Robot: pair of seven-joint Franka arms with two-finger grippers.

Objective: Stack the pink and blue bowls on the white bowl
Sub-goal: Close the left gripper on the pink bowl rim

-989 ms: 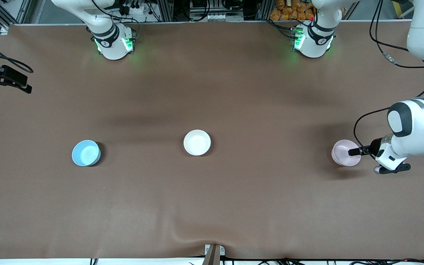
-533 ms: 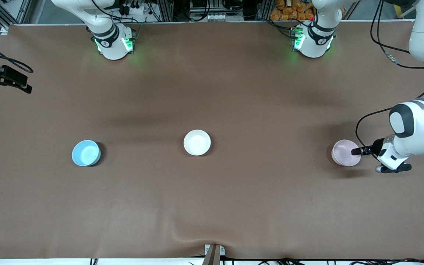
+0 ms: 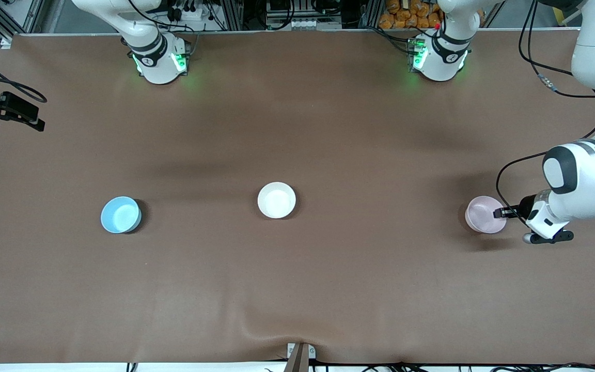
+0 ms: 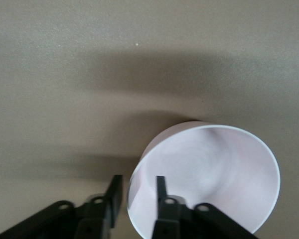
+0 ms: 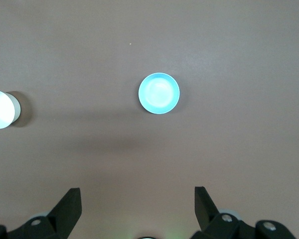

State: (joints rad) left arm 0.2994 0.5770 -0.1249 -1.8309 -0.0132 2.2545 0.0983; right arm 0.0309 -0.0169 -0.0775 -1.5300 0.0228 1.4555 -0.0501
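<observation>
Your brown cloth-covered worktop [image 3: 297,284] carries three small round plastic bowls. Beside the central white bowl [image 3: 276,200], toward the left arm's end, the pale pink bowl [image 3: 483,214] sits, its rim between your left pincer's [image 4: 138,191] narrowed fingers. The right pincer [image 5: 137,204] waits, spread wide, well to the side of the light blue bowl [image 3: 120,214].

Even overhead light on the brown table [image 3: 328,268], soft broad arm shadows across its middle, a dark shadow beside the pink bowl [image 4: 209,179], green glow at both arm bases, left wrist view dim and slightly blurred, blue bowl [image 5: 159,93] washed pale by glare.
</observation>
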